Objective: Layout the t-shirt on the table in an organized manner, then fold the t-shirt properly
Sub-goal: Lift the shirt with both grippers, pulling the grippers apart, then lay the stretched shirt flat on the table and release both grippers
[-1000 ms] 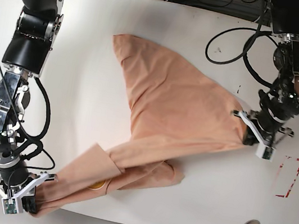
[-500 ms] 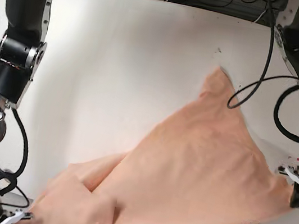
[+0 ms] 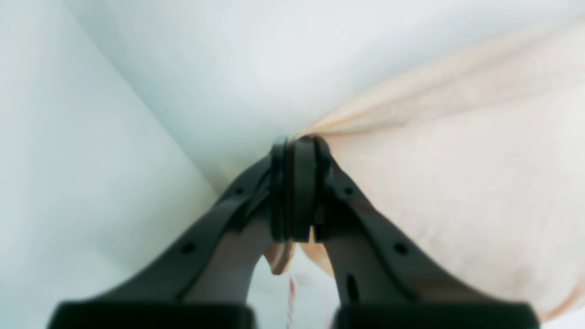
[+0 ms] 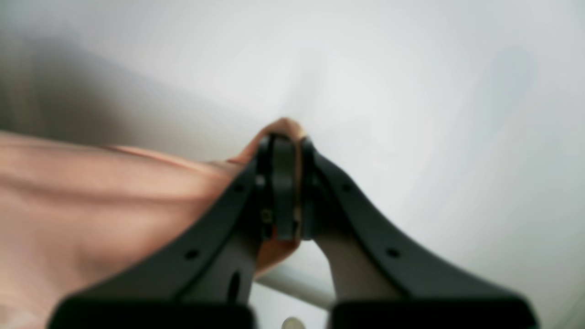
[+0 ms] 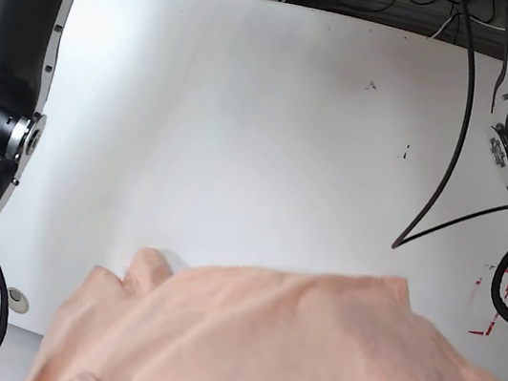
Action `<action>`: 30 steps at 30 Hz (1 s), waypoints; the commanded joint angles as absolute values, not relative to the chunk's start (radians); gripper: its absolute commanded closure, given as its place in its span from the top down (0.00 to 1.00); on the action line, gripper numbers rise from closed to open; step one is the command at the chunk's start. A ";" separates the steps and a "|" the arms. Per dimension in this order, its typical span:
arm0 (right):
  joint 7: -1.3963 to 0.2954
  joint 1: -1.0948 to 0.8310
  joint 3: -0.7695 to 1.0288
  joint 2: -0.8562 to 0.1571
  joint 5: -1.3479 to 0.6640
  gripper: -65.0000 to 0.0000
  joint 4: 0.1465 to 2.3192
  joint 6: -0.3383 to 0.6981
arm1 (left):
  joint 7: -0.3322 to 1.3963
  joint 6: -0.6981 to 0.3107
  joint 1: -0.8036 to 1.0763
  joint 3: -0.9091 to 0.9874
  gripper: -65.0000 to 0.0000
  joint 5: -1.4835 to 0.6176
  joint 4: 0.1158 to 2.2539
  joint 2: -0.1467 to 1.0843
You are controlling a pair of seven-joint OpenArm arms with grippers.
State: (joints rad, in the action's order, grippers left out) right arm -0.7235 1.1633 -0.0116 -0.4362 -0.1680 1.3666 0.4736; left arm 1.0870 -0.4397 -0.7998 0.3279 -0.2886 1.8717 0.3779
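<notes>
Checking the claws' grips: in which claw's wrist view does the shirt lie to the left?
The right claw: its t-shirt spreads leftward; the left claw's spreads rightward.

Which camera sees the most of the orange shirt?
The base view: the t-shirt spreads wide across its bottom. Each wrist view shows only a blurry corner pinched in a shut gripper, left gripper and right gripper.

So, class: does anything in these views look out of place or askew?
Yes. The t-shirt is held up in the air above the table, not spread flat. Left gripper and right gripper each pinch a corner of it.
</notes>
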 commanded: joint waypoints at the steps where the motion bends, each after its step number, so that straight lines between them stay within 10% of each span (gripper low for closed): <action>1: -0.720 1.224 -0.022 -0.463 -0.170 0.00 1.385 0.463 | 1.069 -0.430 -0.868 0.315 0.00 -0.280 1.882 0.395; 30: -0.842 0.282 0.309 -0.424 -0.180 0.00 1.926 0.464 | 1.069 -0.556 -0.202 0.383 0.00 -0.280 1.943 0.328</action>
State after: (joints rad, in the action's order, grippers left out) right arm -0.8463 0.3458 0.2810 -0.4309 -0.1879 1.8557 0.4747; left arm 1.0882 -0.5510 -0.2188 0.3721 -0.2859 1.9118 0.3099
